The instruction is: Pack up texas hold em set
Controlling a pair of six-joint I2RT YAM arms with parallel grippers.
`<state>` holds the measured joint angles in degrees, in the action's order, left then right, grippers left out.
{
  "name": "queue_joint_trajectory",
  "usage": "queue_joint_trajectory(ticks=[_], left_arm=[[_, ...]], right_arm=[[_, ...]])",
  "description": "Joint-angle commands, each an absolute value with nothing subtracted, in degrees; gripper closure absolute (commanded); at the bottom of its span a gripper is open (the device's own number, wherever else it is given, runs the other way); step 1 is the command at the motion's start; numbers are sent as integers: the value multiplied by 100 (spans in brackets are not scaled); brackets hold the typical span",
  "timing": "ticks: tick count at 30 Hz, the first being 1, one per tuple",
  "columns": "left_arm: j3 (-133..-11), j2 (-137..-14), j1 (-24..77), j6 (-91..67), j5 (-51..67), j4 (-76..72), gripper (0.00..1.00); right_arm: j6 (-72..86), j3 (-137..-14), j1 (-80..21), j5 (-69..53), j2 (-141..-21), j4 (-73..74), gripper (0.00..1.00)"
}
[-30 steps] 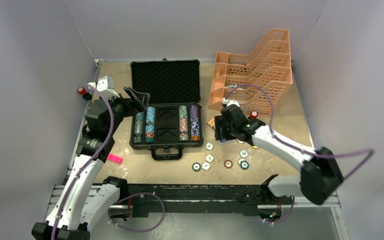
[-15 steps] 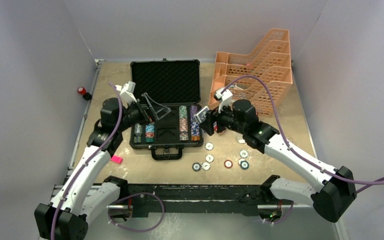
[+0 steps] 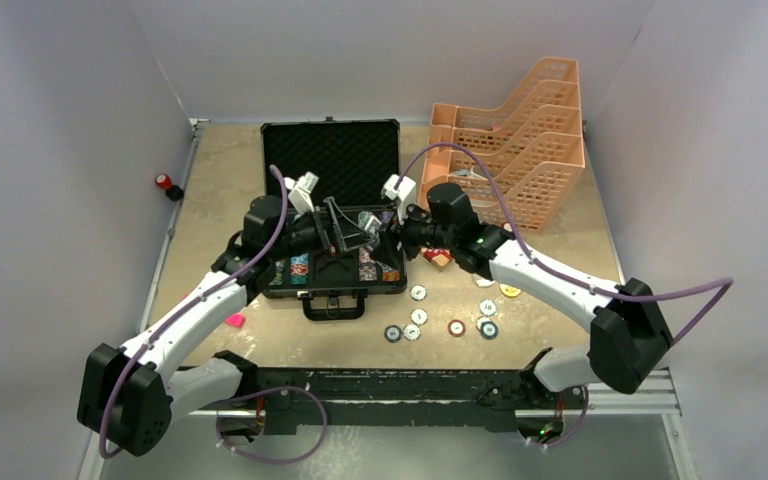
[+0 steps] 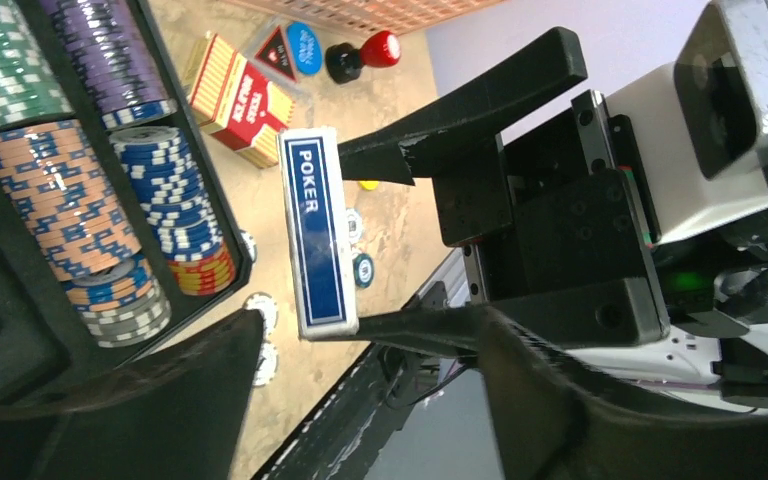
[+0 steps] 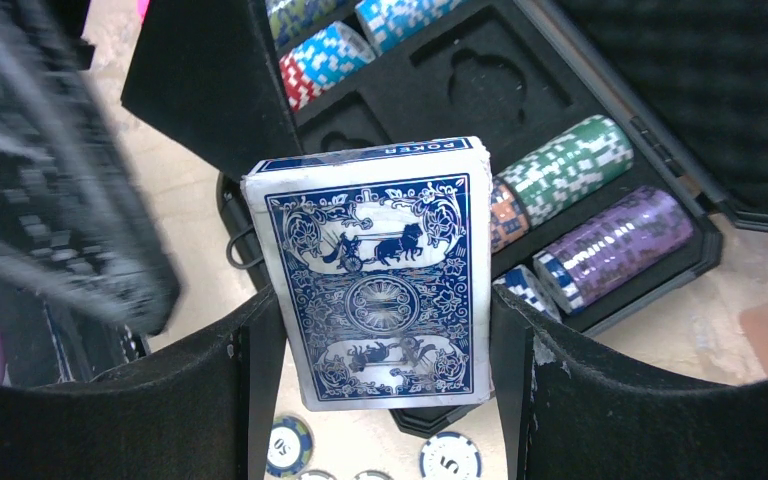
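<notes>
The blue deck (image 5: 375,270) hangs over the open case (image 3: 332,160), whose card slots (image 5: 490,85) are empty. The right gripper (image 5: 380,310) pinches the deck on its long edges. The left gripper (image 4: 370,325) faces it with fingers spread wide, one on each side of the deck and not touching it. I think this prepares a handover or a steadier grip. The red deck (image 4: 240,100) and loose chips (image 3: 457,327) lie on the table (image 3: 560,250) beside the case, not yet packed.

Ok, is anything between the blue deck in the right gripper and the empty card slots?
Yes: the open left gripper hangs over the middle slots of the case, right beside the deck. The slots themselves look empty.
</notes>
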<state>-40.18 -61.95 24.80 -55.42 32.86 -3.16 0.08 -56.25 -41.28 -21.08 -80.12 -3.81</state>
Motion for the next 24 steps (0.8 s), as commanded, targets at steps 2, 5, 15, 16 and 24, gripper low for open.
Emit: queue_joint_trajectory(ticks=[2,5,15,16,24], left_arm=[[-4268,-6437,2492,-5292,3131,-278,47],[-4336,-6314,2490,-5406,2809,-302,52],[-4220,-6742,2487,-5764,3045,-640,61],[-4273,-6823,2487,-5733,3146,-611,61],[-4646,-6923,2487,-5283,2705,-94,100]], right_arm=[[-255,-5916,-4227,-2648,-8133,-752,54],[-371,-5967,-4236,-2739,-8274,-638,55],[-553,-6107,-4236,-3058,-8427,-657,56],[-580,-6116,-4236,-3080,-8429,-661,56],[-613,-6175,-4236,-3058,-8468,-377,37]])
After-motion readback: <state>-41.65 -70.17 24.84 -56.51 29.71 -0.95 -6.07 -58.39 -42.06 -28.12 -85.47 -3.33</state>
